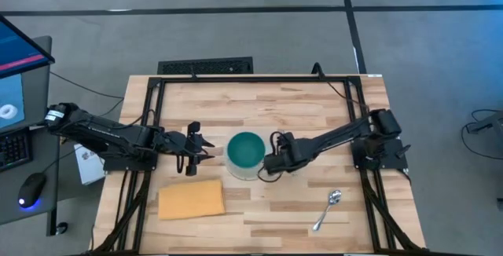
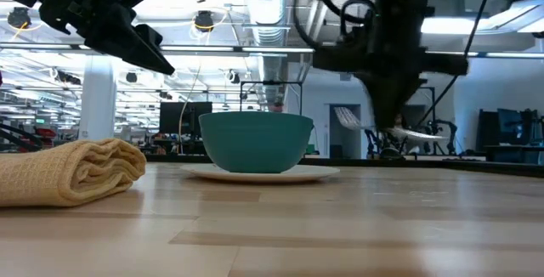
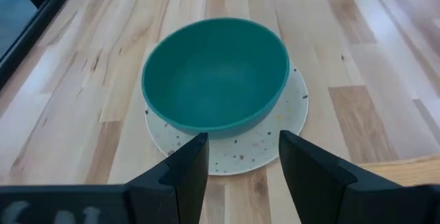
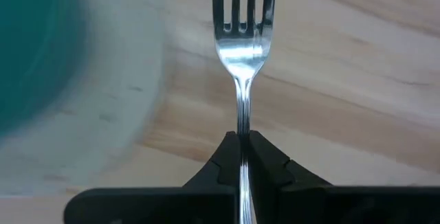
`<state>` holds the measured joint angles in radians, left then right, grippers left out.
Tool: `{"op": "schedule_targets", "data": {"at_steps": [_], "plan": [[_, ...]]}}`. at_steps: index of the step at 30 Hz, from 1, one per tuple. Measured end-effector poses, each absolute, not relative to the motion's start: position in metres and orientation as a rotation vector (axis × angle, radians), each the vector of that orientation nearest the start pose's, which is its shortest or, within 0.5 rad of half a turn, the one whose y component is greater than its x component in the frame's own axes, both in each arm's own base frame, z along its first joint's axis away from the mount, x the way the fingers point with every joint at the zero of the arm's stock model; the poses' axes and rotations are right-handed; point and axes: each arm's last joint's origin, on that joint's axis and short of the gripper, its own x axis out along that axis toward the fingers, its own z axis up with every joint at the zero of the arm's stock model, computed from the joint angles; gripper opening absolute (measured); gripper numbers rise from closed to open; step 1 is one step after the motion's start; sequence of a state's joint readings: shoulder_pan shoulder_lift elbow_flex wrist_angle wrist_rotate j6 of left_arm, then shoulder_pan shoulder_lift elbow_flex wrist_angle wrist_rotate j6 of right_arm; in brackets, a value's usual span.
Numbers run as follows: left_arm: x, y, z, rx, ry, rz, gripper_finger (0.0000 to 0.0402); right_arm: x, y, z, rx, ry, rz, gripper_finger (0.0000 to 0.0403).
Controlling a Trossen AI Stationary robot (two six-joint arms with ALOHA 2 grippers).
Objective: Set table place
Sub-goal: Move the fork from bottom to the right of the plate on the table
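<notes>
A teal bowl (image 1: 245, 151) stands on a speckled white plate (image 3: 289, 117) in the middle of the pale wooden tabletop (image 1: 299, 107). My right gripper (image 1: 271, 163) is just right of the bowl, shut on a silver fork (image 4: 243, 18). My left gripper (image 1: 203, 148) hovers open and empty left of the bowl, above the table; its fingers (image 3: 189, 165) point toward the bowl (image 3: 216, 73). In the low view the left gripper (image 2: 136, 43) is high up and the right gripper (image 2: 395, 107) holds the fork (image 2: 416, 132) beside the bowl (image 2: 255, 141). My right gripper pinches the fork's handle (image 4: 242, 124) between its two fingers, a little behind the tines. The fingers come from above, pointing down, and the fork sticks out past them. The fork (image 2: 416, 132) is lifted clear of the table, roughly level.
A folded yellow-orange cloth (image 1: 191, 199) lies near the front left; it also shows in the low view (image 2: 68, 171). A silver spoon (image 1: 326, 209) lies at the front right. Black frame rails (image 1: 153, 107) run along the table's sides.
</notes>
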<state>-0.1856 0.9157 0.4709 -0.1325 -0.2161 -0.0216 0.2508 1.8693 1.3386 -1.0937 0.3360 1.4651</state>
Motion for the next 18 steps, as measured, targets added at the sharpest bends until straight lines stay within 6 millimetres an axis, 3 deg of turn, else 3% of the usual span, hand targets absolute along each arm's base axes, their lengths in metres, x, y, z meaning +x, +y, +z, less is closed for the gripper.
{"op": "schedule_targets", "data": {"at_steps": [8,14,18], "plan": [[0.184,-0.028,0.208,0.079,0.578,0.035,0.0169,0.305,0.053,0.185,0.874,0.995,-1.127,0.0030],[0.183,-0.029,0.210,0.071,0.573,0.018,0.0169,0.305,0.050,0.166,1.008,0.943,-1.114,0.0030],[0.182,-0.029,0.210,0.071,0.574,0.014,0.0169,0.308,0.052,0.158,1.002,0.926,-1.124,0.0030]]}}
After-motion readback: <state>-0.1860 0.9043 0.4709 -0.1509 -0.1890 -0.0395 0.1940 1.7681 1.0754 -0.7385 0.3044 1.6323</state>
